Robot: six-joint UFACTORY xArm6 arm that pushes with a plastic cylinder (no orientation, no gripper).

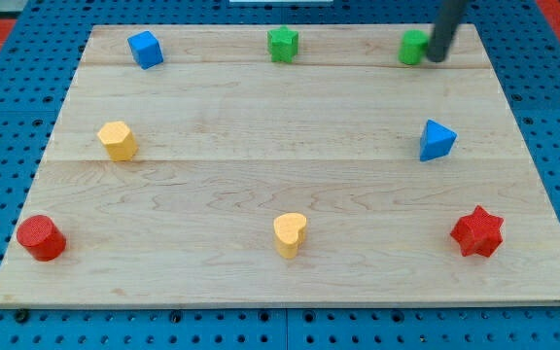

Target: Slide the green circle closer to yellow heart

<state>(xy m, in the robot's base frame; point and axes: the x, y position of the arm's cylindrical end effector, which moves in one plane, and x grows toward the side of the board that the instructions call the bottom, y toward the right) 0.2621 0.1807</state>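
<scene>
The green circle (413, 47) sits near the board's top edge, toward the view's right. My tip (437, 57) rests right against its right side; the dark rod rises out of the view's top. The yellow heart (290, 234) lies near the bottom edge at the middle, far below and to the left of the green circle.
A green star (282, 44) sits at top centre, a blue cube (145, 49) at top left, a yellow hexagon (117, 140) at the left, a red cylinder (41, 238) at bottom left, a blue triangle (437, 140) at the right, a red star (477, 231) at bottom right. The wooden board (261, 126) lies on blue pegboard.
</scene>
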